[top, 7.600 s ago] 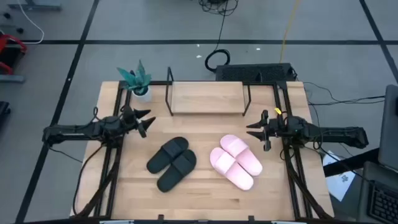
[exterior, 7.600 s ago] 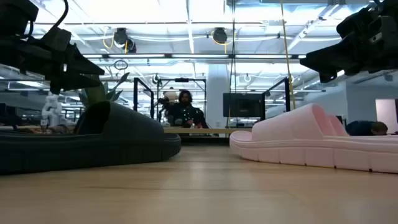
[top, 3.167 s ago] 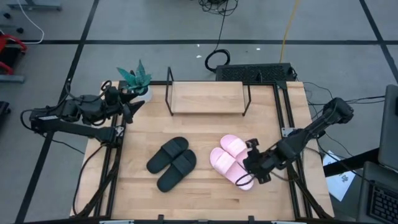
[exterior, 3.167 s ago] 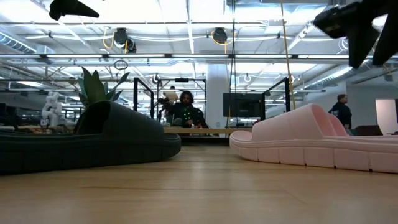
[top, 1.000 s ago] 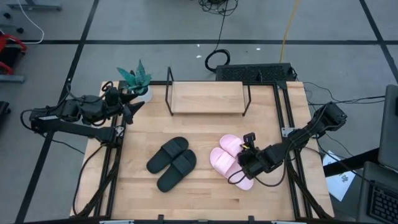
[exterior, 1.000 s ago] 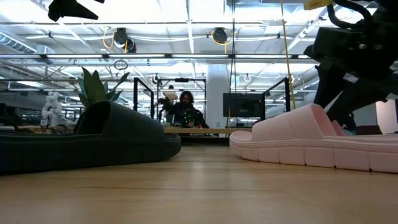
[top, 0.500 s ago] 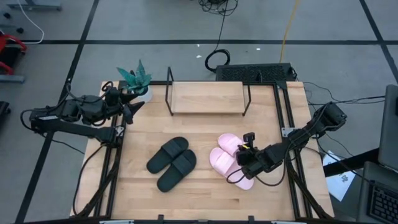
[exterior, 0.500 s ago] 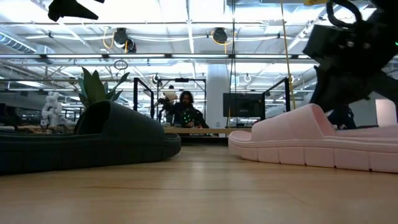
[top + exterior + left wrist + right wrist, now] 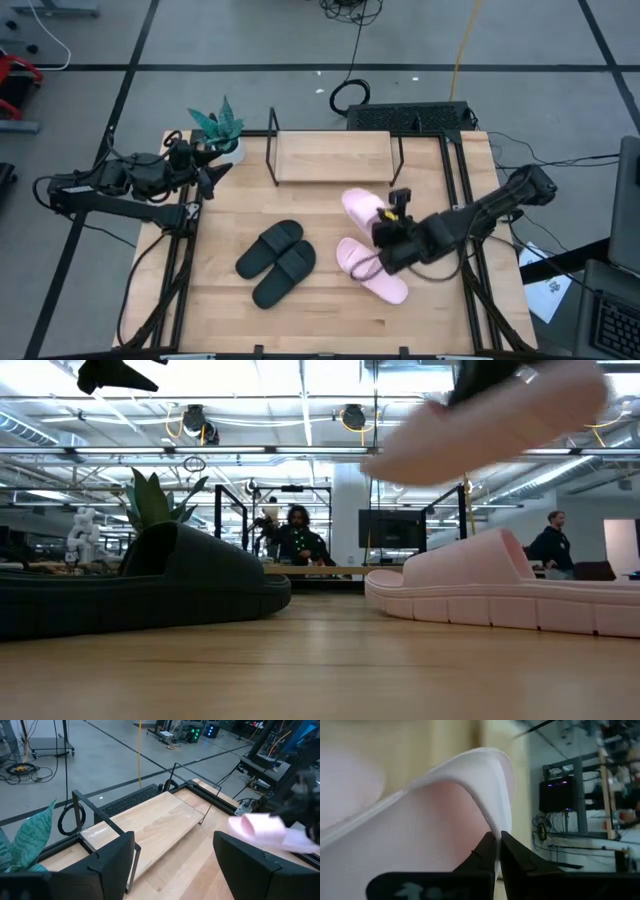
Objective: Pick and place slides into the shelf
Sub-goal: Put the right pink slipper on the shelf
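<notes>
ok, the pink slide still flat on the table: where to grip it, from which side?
Grip the wide strap of the pink slide on the table, probably from above, one finger under the arch through its open end and one on top. It lies sole-down, so the raised strap is the only thin edge standing clear. The right gripper holds the lifted pink slide that way, pinching the strap edge.

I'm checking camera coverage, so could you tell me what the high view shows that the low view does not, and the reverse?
Only the high view shows the top of the shelf, bare, the right gripper shut on the lifted pink slide, and the waiting left gripper beside the plant. Only the low view shows daylight under the raised slide and people in the room behind. Both show the other pink slide and the black slides on the table.
</notes>
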Robot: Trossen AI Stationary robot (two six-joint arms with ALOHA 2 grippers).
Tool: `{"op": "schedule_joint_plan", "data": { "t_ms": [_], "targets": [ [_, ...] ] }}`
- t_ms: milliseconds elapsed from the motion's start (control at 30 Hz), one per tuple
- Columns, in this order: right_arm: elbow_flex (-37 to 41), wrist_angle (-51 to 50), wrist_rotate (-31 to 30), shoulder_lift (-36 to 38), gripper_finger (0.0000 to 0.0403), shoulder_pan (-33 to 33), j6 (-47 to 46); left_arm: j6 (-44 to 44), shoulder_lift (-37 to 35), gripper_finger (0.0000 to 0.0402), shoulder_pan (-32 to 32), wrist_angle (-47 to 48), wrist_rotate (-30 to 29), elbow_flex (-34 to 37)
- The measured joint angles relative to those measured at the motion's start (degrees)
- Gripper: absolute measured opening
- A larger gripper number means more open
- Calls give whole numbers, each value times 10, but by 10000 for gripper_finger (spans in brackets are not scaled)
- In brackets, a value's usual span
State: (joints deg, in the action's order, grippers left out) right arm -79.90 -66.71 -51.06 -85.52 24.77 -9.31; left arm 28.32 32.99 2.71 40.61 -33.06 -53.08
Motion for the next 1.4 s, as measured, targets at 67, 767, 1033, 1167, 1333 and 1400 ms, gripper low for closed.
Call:
{"op": "schedule_joint_plan", "data": {
  "t_ms": [67, 767, 1033, 1167, 1333, 1400],
  "targets": [
    [-41, 12, -1, 0, 1, -33, 1, 0, 0, 273, 0, -2, 0, 0],
    [-86, 221, 122, -110, 0, -401, 208, -1, 0, 273, 0, -2, 0, 0],
    [-86, 181, 100, -166, 0, -449, 225, -1, 0, 273, 0, -2, 0, 0],
    [-85, 155, 87, -162, 0, -466, 226, -2, 0, 273, 0, -2, 0, 0],
    [-86, 140, 88, -137, 0, -479, 229, -12, 0, 273, 0, -2, -5, 0],
    [-86, 130, 89, -130, 0, -481, 230, -12, 0, 273, 0, -2, -9, 0]
  ]
}}
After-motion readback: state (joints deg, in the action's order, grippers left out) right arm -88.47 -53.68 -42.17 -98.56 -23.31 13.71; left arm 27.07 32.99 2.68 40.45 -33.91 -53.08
